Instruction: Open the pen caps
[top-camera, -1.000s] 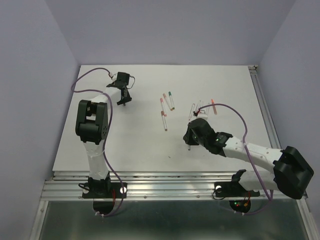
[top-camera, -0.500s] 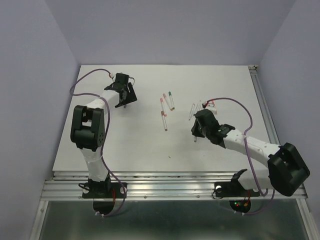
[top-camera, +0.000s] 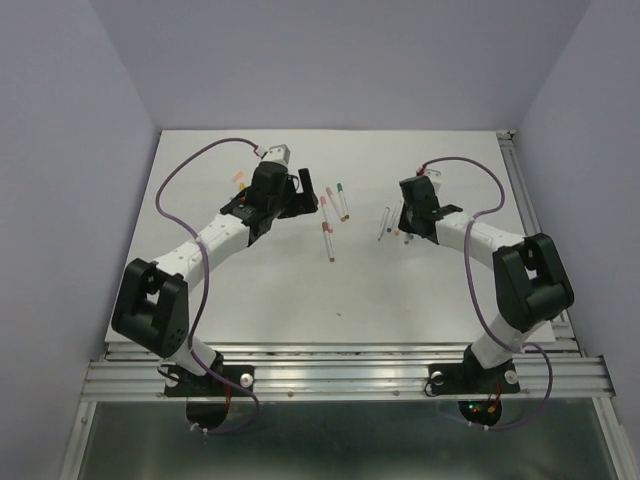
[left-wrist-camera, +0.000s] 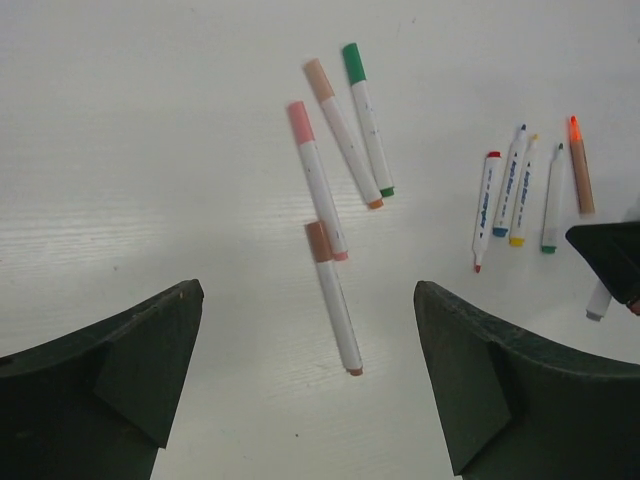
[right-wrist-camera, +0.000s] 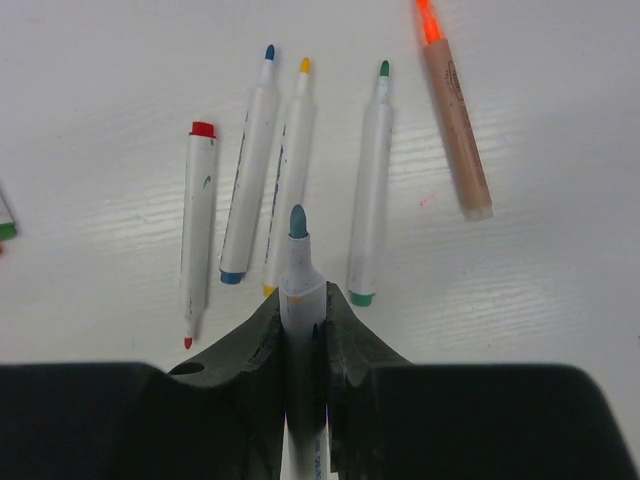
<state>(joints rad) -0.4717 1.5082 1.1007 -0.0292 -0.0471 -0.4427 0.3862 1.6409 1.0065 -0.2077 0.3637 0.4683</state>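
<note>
Four capped pens lie mid-table ahead of my left gripper, whose jaws stand wide open and empty: a pink pen cap, a tan one, a green one and a brown one. In the top view the left gripper hovers just left of them. A small pink cap lies loose behind it. My right gripper is shut on an uncapped white pen with a grey-blue tip. It hangs over a row of uncapped pens.
The uncapped row holds a red-ended pen, a yellow-tipped one, a green-tipped one and an orange-tipped tan one. A metal rail edges the table on the right. Purple cables loop over both arms.
The left gripper opened and swung right from the far-left area to the capped pens. The right gripper carried its pen from mid-table back to the uncapped row.
</note>
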